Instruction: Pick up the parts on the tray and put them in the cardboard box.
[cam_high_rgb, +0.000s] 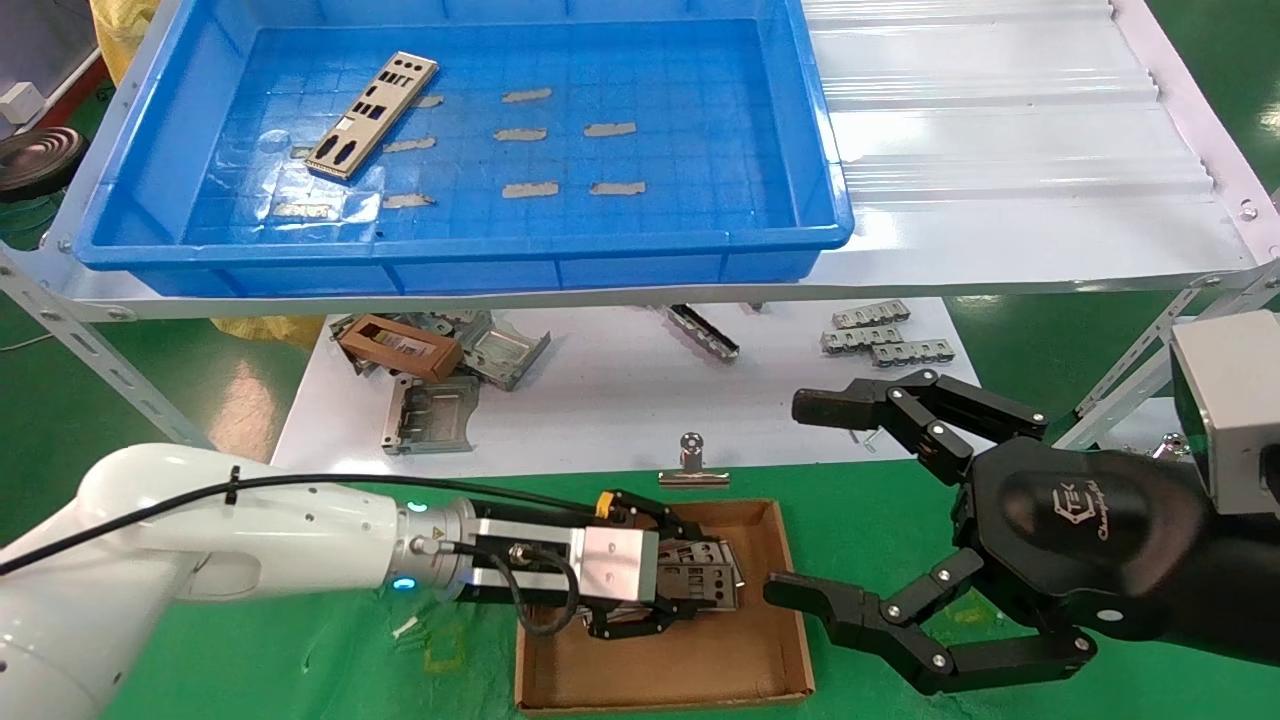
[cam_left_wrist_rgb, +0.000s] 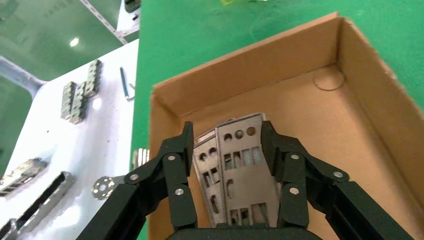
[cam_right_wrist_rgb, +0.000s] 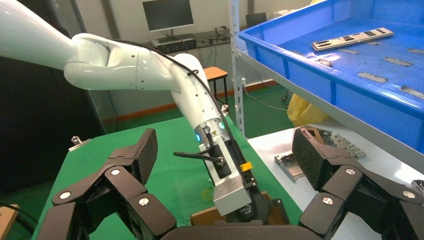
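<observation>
Left tool (cam_high_rgb: 690, 582) sits low inside the cardboard box (cam_high_rgb: 700, 670), fingers spread beside the parts (cam_left_wrist_rgb: 235, 170) stacked on its floor; 1 part (cam_high_rgb: 372, 113) lies in the tray (cam_high_rgb: 640, 255); right tool (cam_high_rgb: 790, 500) hovers spread wide just beside the box.

The left hand (cam_high_rgb: 690, 585) and stacked parts (cam_high_rgb: 700, 575) filled the cardboard box's (cam_high_rgb: 660, 670) far half; its near floor lay bare. The right hand (cam_high_rgb: 800, 500) blocked the box's right side.

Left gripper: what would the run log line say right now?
left gripper: in cardboard box, open around parts | right gripper: open, beside box | tray: one part left
</observation>
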